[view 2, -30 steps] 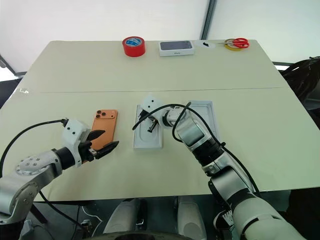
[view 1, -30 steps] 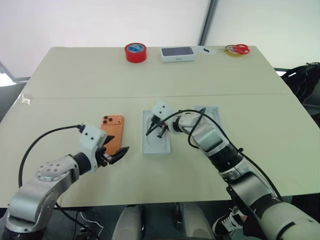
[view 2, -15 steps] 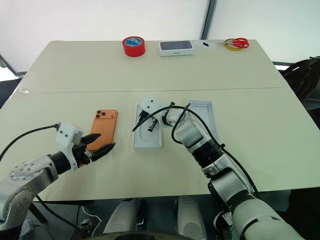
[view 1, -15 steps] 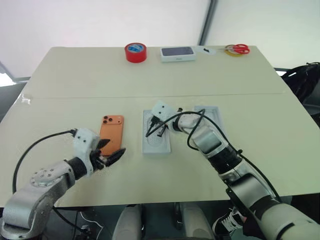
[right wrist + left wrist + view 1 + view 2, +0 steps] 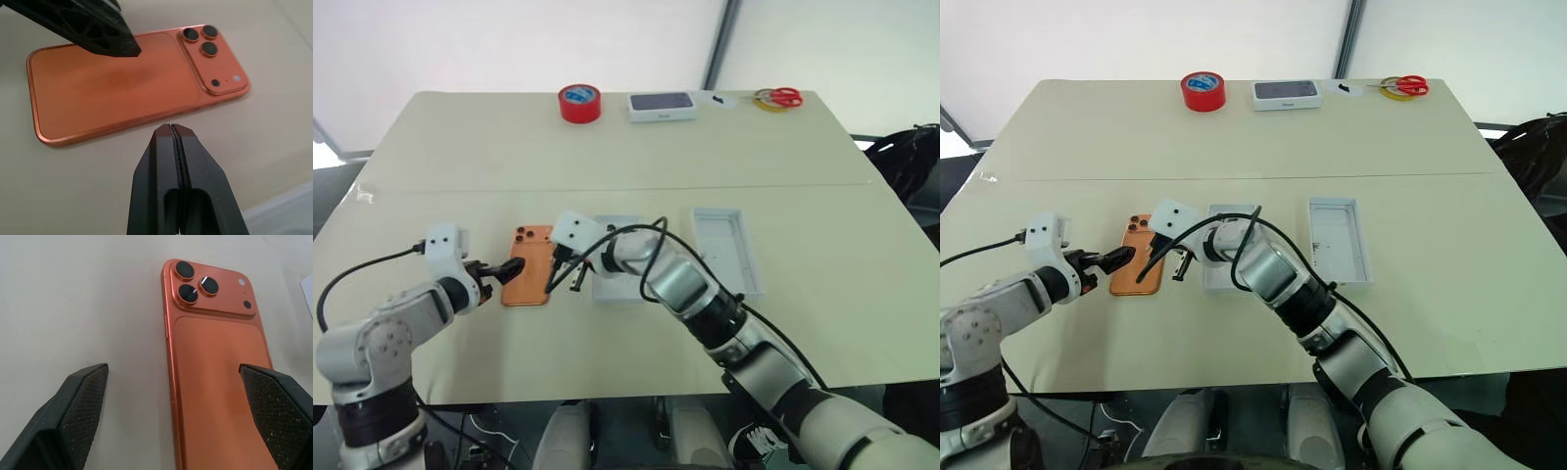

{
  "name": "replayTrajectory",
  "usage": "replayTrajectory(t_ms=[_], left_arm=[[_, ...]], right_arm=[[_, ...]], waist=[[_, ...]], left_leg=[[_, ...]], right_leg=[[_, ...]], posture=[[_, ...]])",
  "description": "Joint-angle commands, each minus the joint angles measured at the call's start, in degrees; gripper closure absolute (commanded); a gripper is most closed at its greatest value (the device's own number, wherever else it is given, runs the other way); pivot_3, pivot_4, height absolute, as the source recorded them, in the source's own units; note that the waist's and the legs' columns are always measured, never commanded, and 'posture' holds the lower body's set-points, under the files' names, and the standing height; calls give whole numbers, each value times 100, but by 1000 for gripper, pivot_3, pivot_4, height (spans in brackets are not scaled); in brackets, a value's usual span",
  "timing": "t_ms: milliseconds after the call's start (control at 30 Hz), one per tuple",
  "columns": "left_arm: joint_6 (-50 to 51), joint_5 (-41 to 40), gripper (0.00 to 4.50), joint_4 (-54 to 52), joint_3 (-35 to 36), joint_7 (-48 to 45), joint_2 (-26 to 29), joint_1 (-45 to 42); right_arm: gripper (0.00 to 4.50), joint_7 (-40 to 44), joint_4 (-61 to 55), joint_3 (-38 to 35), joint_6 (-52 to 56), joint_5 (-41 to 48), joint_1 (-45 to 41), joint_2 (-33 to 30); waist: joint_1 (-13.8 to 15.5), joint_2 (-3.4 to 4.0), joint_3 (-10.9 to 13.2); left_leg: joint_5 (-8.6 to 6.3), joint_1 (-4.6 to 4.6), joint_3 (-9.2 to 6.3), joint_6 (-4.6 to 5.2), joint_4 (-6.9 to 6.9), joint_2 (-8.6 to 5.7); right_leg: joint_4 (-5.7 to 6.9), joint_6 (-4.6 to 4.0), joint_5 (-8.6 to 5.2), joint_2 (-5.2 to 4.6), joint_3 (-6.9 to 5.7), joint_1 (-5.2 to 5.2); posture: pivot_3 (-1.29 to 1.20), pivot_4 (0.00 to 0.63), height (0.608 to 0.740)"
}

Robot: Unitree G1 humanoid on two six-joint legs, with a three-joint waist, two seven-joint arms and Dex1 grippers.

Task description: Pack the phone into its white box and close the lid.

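On the beige table (image 5: 460,147), near its front-left part, the slim orange smartphone (image 5: 530,279) lies flat, back up, triple camera block at its far corner. Left tool (image 5: 503,271) sits at the phone's left long edge, black fingers spread wide: in the left wrist view one finger (image 5: 78,411) is over bare table, the other (image 5: 279,406) over the orange back. Nothing gripped. Right tool (image 5: 561,278) reaches across to the phone's right long edge, fingers pressed fully together, tip just beside that edge; can't tell if it touches. Right wrist view shows the shut fingertips (image 5: 171,142) pointing at the phone's side, with a left finger over its back.

Just right of the phone, partly behind the right arm: a shallow white rectangular cardboard piece (image 5: 619,257); can't tell which box part. Further right, well apart: a second shallow white rectangular tray-like piece (image 5: 727,249), open side up, pale inside.

Far edge of table: red tape roll (image 5: 578,103), white box with dark top (image 5: 661,105), red-handled scissors (image 5: 777,96).
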Motion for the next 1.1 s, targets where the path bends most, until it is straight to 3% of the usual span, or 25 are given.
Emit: replayTrajectory(t_ms=[33,500,1100], left_arm=[[536,-181,18,92,-43,-12,-302,-130],[1367,-325,18,-413,-90,-87,-1296,-296],[1367,-1077,18,57,720,-20,-1180,-559]], right_arm=[[4500,-85,345,168,-109,-160,-259,209],[4500,52,487,405,-211,-437,-223,184],[4500,177,164,469,-234,-614,52,35]], waist=[[3,1,-1],[8,18,-43],[3,18,-48]], left_leg=[[0,1,0,0,0,-1],[-1,8,-3,-2,-1,-12],[-1,9,-10,-2,-1,-19]], right_leg=[[0,0,0,-2,0,0],[-1,0,0,-17,-1,10],[-4,-1,-2,-24,-8,16]], posture=[[0,150,732],[0,150,732],[0,150,732]])
